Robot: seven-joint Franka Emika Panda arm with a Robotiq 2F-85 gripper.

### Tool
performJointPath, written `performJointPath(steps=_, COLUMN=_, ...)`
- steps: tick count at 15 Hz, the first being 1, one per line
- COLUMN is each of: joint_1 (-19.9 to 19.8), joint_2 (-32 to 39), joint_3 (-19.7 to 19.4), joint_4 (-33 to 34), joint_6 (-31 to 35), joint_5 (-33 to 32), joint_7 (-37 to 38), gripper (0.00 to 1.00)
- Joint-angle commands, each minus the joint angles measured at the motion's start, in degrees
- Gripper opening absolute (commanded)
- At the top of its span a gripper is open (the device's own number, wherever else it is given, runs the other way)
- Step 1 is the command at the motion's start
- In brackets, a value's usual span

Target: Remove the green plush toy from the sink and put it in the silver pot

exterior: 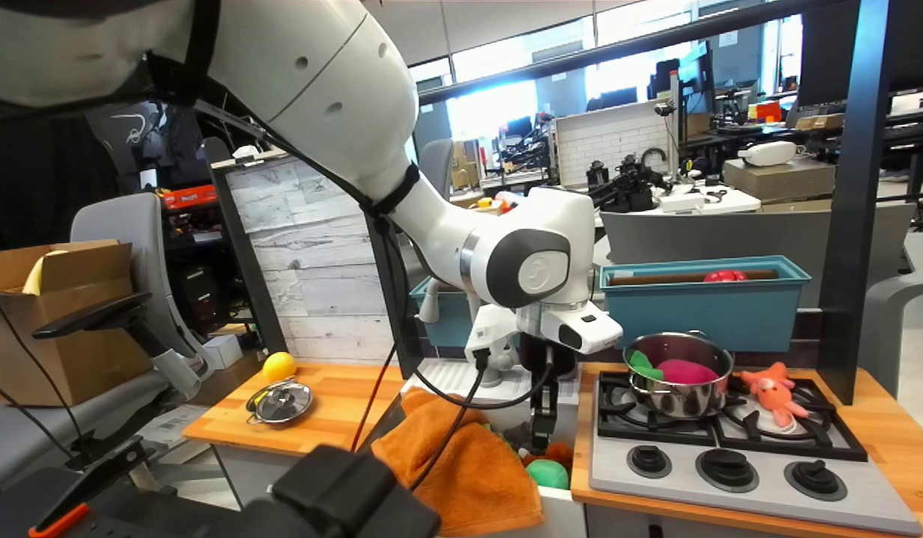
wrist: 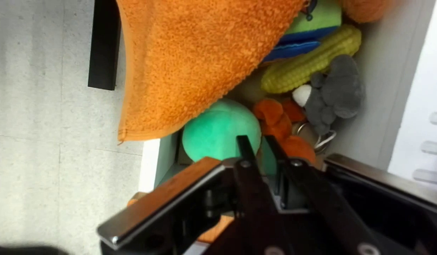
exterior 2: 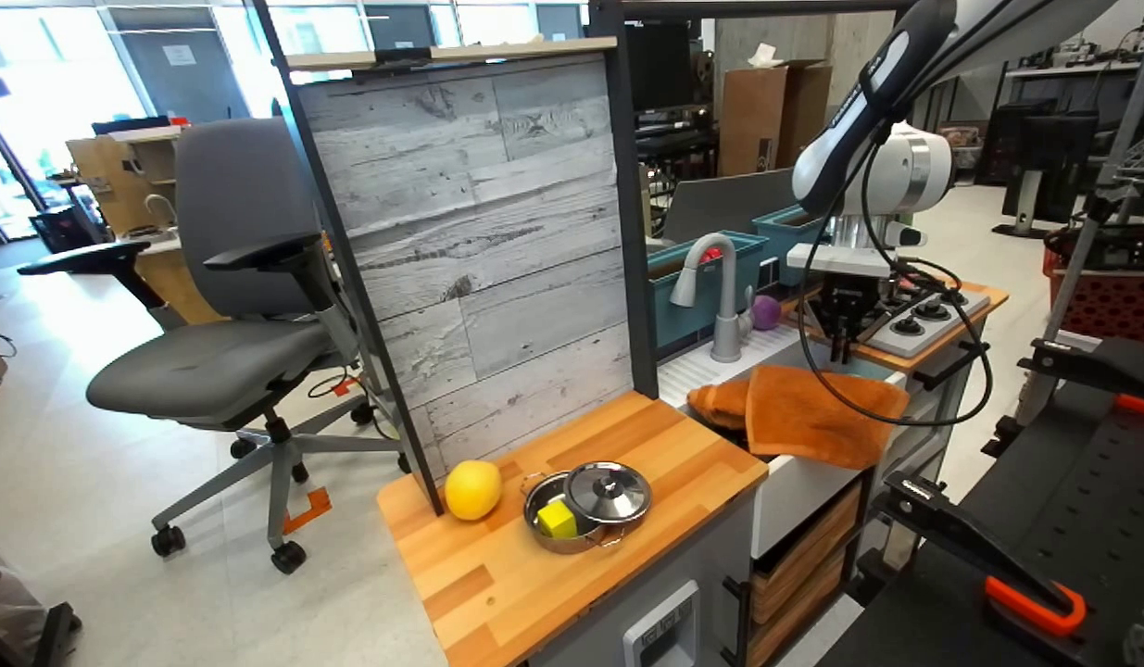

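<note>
The empty black gripper [wrist: 256, 138], slightly parted, hovers by the round green plush toy [wrist: 218, 129], near-right in the pale sink [wrist: 379, 106].

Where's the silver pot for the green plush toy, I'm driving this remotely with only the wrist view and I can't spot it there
Observer: The silver pot sits on the stove, as an exterior view shows.
Operator: Is it empty?
Observer: No, a pink thing and a green thing show inside.
Operator: Is there any pot I could mix it up with?
Observer: Yes, in an exterior view a metal pot with a yellow block in it stands on the wooden counter.
</note>
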Motion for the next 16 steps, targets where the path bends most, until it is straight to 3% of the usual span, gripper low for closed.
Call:
performJointPath(steps=1, joint_1=2.6, joint_2=-0.5, joint_3=-2.9, joint_4=-1.7, joint_6=1.3, joint_5=0.5, joint_7=3.6, gripper=0.48)
performJointPath(steps=8, joint_1=4.5, joint_2=2.9, joint_3=-5.9, joint_4=2.6, joint_6=-3.1, joint_5=-1.0, joint_7=11.4, gripper=0.99)
performJointPath(steps=13, joint_1=3.0, joint_2=6.8, joint_3=-4.1, joint_4=9.0, joint_6=-9.9, joint_5=-0.3, joint_7=13.1, gripper=1.00)
performJointPath(steps=16, joint_1=2.4, joint_2=9.3, joint_3=-3.7, joint_4=13.3, joint_6=-10.7, joint_5=0.1, joint_7=15.3, gripper=1.00)
